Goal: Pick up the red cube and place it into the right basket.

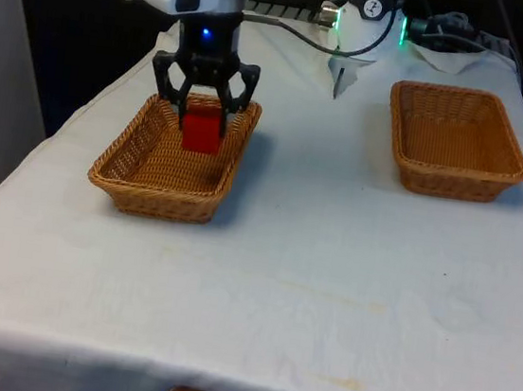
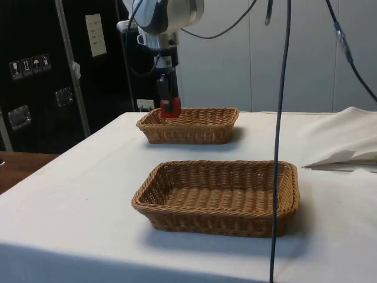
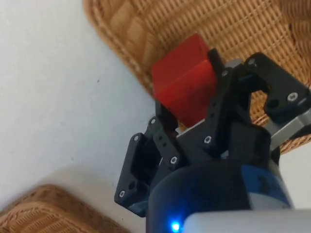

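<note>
White-clothed table [image 1: 330, 261], fingers [image 3: 163, 121] clamping red cube [image 1: 202, 131] level above basket [image 1: 140, 176]

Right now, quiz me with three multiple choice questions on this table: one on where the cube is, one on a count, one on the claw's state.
1. Where is the red cube?
A. On the cloth between the baskets
B. In the claw above the basket at the front view's left
C. Lying in the basket at the front view's right

2. How many wicker baskets stand on the table?
A. One
B. Two
C. Three

3. The claw is:
A. Shut on the cube
B. Open and empty
C. Resting on the cloth

Answers: B, the cube hangs over the left basket; B, a second basket stands opposite; A, fingers clamp the cube.
</note>
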